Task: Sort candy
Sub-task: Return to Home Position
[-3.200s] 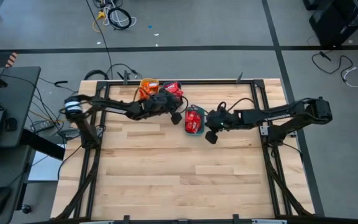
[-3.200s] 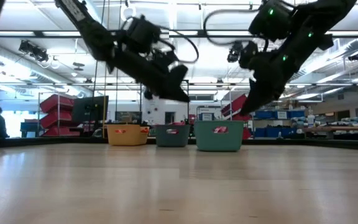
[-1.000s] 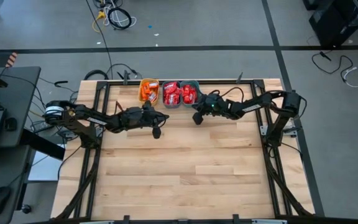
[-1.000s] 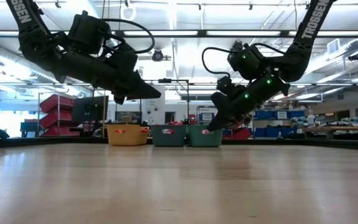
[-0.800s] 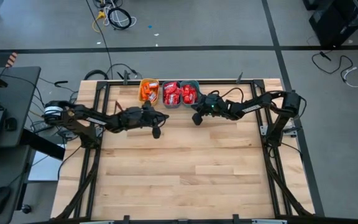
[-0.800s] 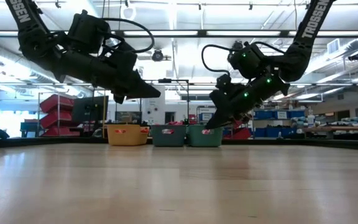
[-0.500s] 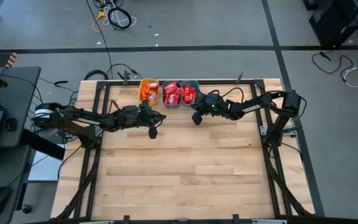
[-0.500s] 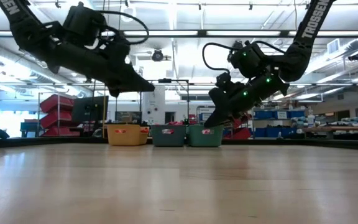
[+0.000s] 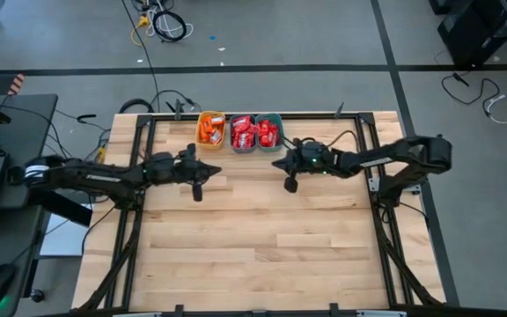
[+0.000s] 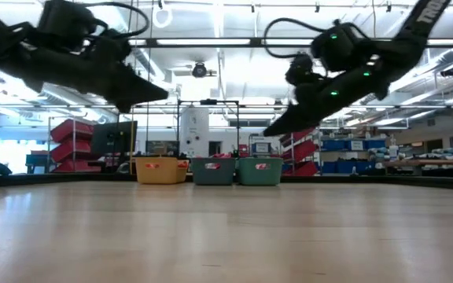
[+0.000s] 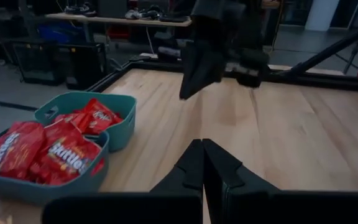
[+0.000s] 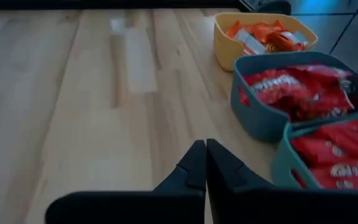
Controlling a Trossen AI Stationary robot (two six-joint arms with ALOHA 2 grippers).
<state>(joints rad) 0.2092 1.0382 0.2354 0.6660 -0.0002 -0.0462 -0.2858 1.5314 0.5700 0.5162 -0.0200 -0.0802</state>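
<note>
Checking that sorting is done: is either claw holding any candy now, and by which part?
Nothing is held. The left claw and the right claw are both shut and empty, above the table; the candy lies in the three bins.

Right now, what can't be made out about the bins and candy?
High view: candy wrappers too small to read.
Low view: walls of the yellow bin, middle bin and teal bin hide nearly all their candy.
Right wrist view: teal bin cut off by the edge.
Left wrist view: middle bin cut off too; yellow bin not made out.
</note>
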